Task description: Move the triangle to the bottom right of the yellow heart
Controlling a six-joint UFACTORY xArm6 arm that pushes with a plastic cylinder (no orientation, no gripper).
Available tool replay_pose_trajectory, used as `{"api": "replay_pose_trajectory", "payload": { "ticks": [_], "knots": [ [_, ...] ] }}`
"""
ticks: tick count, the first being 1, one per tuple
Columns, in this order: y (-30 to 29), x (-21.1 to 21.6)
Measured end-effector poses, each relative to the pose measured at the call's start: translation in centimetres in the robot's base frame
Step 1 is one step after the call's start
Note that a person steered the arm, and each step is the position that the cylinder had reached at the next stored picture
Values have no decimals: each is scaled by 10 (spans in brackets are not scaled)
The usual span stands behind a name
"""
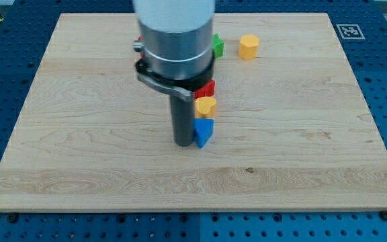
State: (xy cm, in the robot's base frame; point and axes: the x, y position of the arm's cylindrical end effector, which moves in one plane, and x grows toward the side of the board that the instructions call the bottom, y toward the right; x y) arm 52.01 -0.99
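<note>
The blue triangle (204, 131) lies near the board's middle, just below the yellow heart (206, 105) and touching or nearly touching it. My tip (183, 143) stands against the triangle's left side, at the end of the dark rod. A red block (207, 88) sits right above the heart, partly hidden by the arm.
A green block (217, 46) peeks out at the arm's right near the view's top. A yellow hexagonal block (248, 47) sits to its right. The wooden board (301, 134) rests on a blue perforated table. The arm's body hides part of the board's top middle.
</note>
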Motion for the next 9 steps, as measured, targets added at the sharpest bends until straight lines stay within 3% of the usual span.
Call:
{"api": "replay_pose_trajectory", "payload": {
  "ticks": [2,3,5,7,9],
  "knots": [
    [20,1],
    [22,31],
    [103,98],
    [107,96],
    [60,69]
  ]
}}
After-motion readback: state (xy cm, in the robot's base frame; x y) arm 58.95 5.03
